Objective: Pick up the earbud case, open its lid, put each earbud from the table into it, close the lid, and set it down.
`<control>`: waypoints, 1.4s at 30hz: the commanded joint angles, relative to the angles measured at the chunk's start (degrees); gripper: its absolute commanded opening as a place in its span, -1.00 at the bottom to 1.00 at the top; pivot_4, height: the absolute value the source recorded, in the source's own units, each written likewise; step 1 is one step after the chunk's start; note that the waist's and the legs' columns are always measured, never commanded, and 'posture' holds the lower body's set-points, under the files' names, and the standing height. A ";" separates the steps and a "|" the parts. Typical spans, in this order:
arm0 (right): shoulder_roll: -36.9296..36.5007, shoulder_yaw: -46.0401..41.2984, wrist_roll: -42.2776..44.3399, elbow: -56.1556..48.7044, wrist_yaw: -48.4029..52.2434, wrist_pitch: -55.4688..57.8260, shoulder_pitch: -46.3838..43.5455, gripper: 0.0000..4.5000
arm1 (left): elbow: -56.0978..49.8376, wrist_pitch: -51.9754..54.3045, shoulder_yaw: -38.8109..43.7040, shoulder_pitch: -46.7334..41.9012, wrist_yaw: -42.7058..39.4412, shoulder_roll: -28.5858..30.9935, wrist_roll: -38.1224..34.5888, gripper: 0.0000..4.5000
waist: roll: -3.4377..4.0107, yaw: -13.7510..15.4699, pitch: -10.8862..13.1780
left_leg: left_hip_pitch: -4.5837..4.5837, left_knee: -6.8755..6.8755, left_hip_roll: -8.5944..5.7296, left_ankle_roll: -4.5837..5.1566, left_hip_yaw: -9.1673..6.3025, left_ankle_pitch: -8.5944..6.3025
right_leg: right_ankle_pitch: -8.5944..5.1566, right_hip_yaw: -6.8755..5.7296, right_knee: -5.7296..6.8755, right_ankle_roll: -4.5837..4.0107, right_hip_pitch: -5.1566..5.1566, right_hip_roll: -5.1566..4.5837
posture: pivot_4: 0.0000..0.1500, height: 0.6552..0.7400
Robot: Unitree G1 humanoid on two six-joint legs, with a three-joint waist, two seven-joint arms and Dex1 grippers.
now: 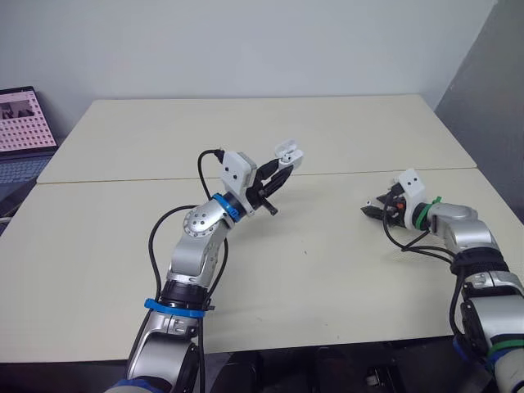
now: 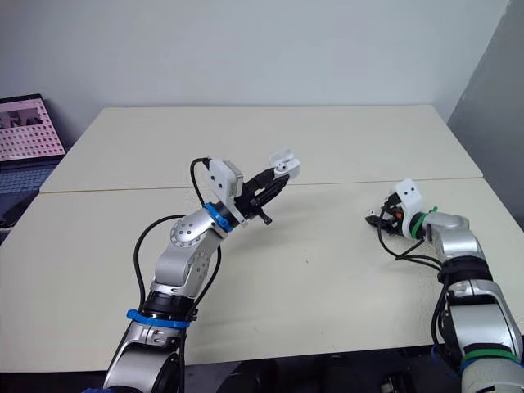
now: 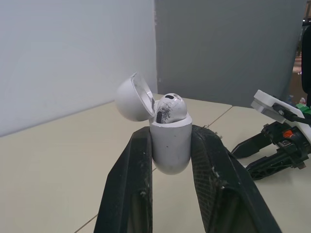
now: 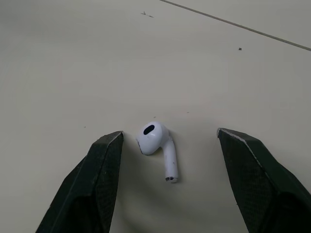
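The left end effector point(image 1: 282, 168) is raised above the middle of the cream tabletop point(image 1: 327, 270). It pinches the small white glossy earbud case point(image 3: 170, 145) by its lower body, one black finger on each side. The rounded hinged lid point(image 3: 131, 97) is tipped back and open, and one white earbud point(image 3: 170, 104) already sits in the case with its head showing above the rim.

The right end effector point(image 4: 170, 136) hangs low over the tabletop at centre right of the head views, its fingers spread wide. The second white earbud point(image 4: 156, 145) lies flat on the tabletop between them, nearer one finger than the other and touching neither.

The step in hand looks to be picking up this loose earbud. It should go best if the fingers are centred first, so that both pads meet the earbud together and it does not skid sideways. Closing on the bulbous head rather than the thin stem would likely hold better and leave the stem free to enter the case. A gentle squeeze seems wise, since the shell is smooth and slippery.

In the left head view the loose earbud is only a small white spot at the fingertips. The empty socket of the case is hidden behind the seated earbud, so I cannot tell its orientation. The dark laptop point(image 1: 20, 131) at upper left is cut off by the frame edge.
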 commanded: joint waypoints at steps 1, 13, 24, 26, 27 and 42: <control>0.08 -0.69 -0.78 1.78 1.70 -1.85 -0.88 -0.02 | -3.21 -0.11 -0.01 -0.64 -0.13 0.06 -0.71 -0.67 | 0.00 0.00 0.00 | 0.00 0.00 0.01 0.00 -0.01 0.00 | 0.00 -0.01 0.00 0.00 0.00 0.00 | 1.00 1.00; -3.18 -2.67 1.04 -8.82 5.52 2.24 4.61 -0.81 | -3.99 0.07 -0.57 -0.09 -0.01 -0.74 -0.70 -0.67 | 0.00 0.04 0.00 | 0.00 0.00 0.01 -0.03 -0.01 0.02 | 0.00 0.00 0.00 0.00 0.00 0.00 | 1.00 1.00; -32.69 0.18 -1.21 -44.27 24.85 9.01 31.60 -0.81 | -5.45 -0.06 -0.40 2.89 0.11 0.30 -0.77 -0.67 | 0.26 0.92 0.04 | -0.02 0.04 -0.08 0.30 0.03 -0.19 | -0.10 -0.04 -0.14 0.17 0.05 -0.17 | 1.00 1.00; -33.19 1.56 -3.00 -42.67 24.71 7.85 31.07 -0.81 | -5.26 -0.05 -0.42 2.67 0.17 0.32 -0.72 -0.67 | 0.26 0.67 0.04 | 0.05 0.05 -0.01 0.30 0.04 -0.19 | -0.10 -0.03 -0.11 0.17 0.07 -0.11 | 1.00 1.00; -33.13 2.22 -3.78 -41.87 24.69 7.58 30.62 -0.81 | -5.09 -0.07 -0.40 2.47 0.20 0.33 -0.69 -0.67 | 0.26 0.66 0.04 | 0.06 0.04 0.00 0.30 0.05 -0.19 | -0.09 -0.01 -0.08 0.16 0.06 -0.10 | 1.00 1.00; -35.66 4.38 -7.59 -41.40 26.11 6.32 33.49 -0.06 | -6.26 0.63 -0.04 2.74 1.45 0.52 -0.67 -0.67 | 0.25 1.93 0.04 | 0.00 0.08 -0.07 0.20 -0.01 -0.13 | -0.08 -0.06 -0.08 0.15 0.11 -0.16 | 1.00 1.00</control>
